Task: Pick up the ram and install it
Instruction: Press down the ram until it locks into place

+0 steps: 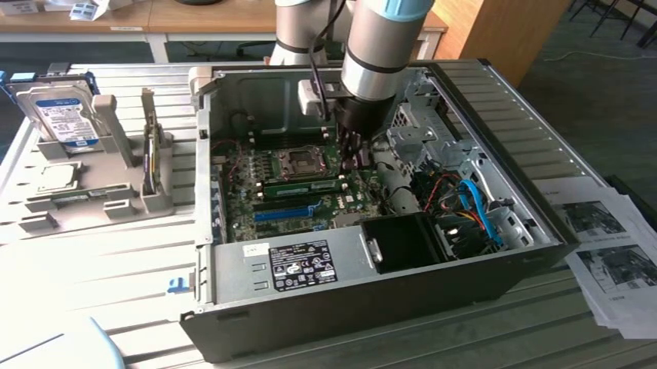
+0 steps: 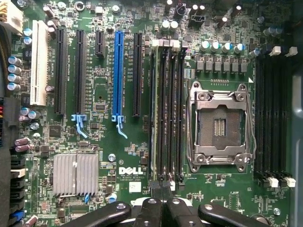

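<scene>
The ram (image 1: pixel 304 185) is a long green stick lying along a memory slot on the motherboard, just in front of the CPU socket (image 1: pixel 304 160). Seen from the wrist it is edge-on (image 2: pixel 154 109) in the outermost of the black slots beside the socket (image 2: pixel 220 125). My gripper (image 1: pixel 355 163) reaches down into the open computer case (image 1: pixel 359 307) and hangs just above one end of that slot. Its black fingers (image 2: pixel 152 185) are pressed together (image 2: pixel 161 189) with nothing between them. I cannot tell whether the tips touch the ram.
A long blue slot (image 1: pixel 282 213) runs in front of the ram. A black fan shroud (image 1: pixel 405 242) and coloured cables (image 1: pixel 478 211) crowd the case's near corner. A grey rack at the exterior view's left holds a hard drive (image 1: pixel 64 115). Printed papers (image 1: pixel 608 254) lie at the right.
</scene>
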Motion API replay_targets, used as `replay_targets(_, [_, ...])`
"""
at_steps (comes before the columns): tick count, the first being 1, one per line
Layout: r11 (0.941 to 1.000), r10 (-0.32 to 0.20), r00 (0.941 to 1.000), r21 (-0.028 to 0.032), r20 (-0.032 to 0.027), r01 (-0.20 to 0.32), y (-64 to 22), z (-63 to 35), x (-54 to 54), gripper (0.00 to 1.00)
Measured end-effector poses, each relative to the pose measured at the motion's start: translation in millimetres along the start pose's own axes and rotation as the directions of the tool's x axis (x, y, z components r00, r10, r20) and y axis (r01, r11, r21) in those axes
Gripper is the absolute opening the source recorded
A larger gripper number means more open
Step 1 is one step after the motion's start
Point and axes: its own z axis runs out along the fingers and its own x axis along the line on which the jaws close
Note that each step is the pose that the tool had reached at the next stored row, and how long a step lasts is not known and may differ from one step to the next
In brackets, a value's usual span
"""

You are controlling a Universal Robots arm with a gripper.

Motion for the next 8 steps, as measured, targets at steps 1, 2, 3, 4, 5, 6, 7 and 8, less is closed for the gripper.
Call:
replay_targets(1, [1.0000,0.000,1.0000,0.0000,0.0000,0.000,0.0,0.7,0.1,0.09])
replay_targets(2, [1.0000,0.000,1.0000,0.0000,0.0000,0.000,0.0,1.2,0.1,0.09])
replay_targets(3, [1.0000,0.000,1.0000,-0.0001,-0.0001,0.000,0.0,1.4,0.1,0.09])
replay_targets(4, [1.0000,0.000,1.0000,-0.0001,-0.0004,0.000,0.0,1.4,0.2,0.09])
replay_targets(5, [1.0000,0.000,1.0000,-0.0001,-0.0002,0.000,0.0,1.5,0.1,0.09])
replay_targets(6, [1.0000,0.000,1.0000,0.0000,-0.0001,0.000,0.0,1.6,0.1,0.09])
replay_targets(7, [1.0000,0.000,1.0000,0.0000,0.0000,0.000,0.0,1.7,0.1,0.09])
replay_targets(8, [1.0000,0.000,1.0000,0.0000,0.0000,0.000,0.0,1.7,0.1,0.09])
